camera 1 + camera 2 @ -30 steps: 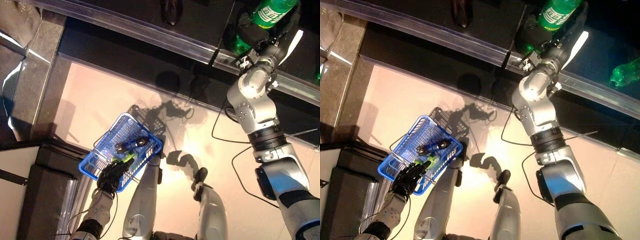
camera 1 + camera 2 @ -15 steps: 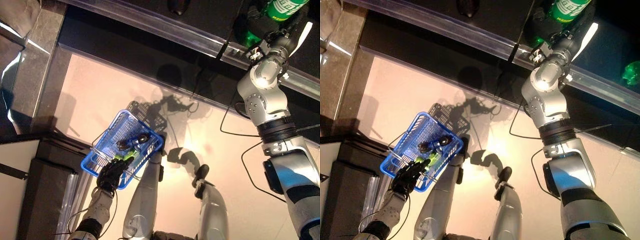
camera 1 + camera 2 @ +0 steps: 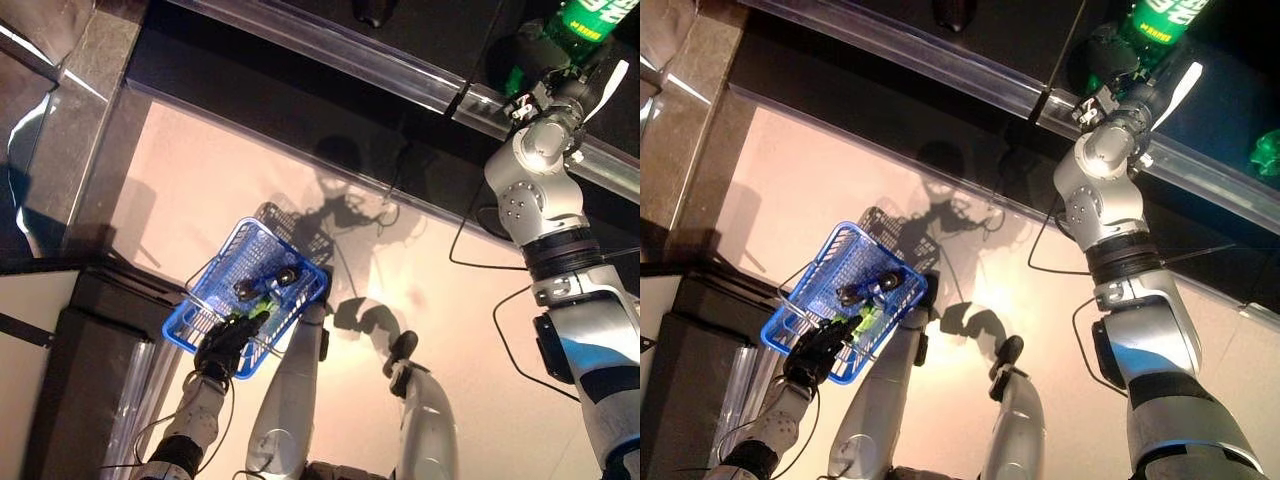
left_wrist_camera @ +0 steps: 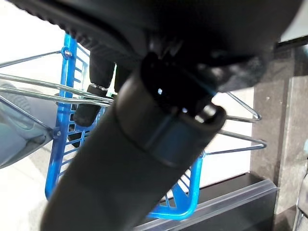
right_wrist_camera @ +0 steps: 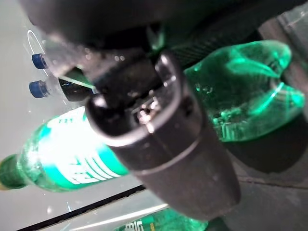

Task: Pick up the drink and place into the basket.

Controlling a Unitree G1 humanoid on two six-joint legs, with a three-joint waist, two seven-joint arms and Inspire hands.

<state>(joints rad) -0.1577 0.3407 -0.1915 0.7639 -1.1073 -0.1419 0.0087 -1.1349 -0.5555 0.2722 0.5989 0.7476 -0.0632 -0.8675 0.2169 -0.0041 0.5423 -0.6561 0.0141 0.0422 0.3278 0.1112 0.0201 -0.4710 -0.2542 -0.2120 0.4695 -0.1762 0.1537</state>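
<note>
Near you, your left hand (image 3: 226, 346) is curled around the wire handle of the blue basket (image 3: 215, 286). Far up at the shelf (image 3: 330, 45), your right hand (image 5: 159, 125) grips the green drink bottle (image 5: 72, 159).

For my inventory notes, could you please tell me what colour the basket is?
Blue, with silver wire handles; the basket shows best in the left eye view.
</note>
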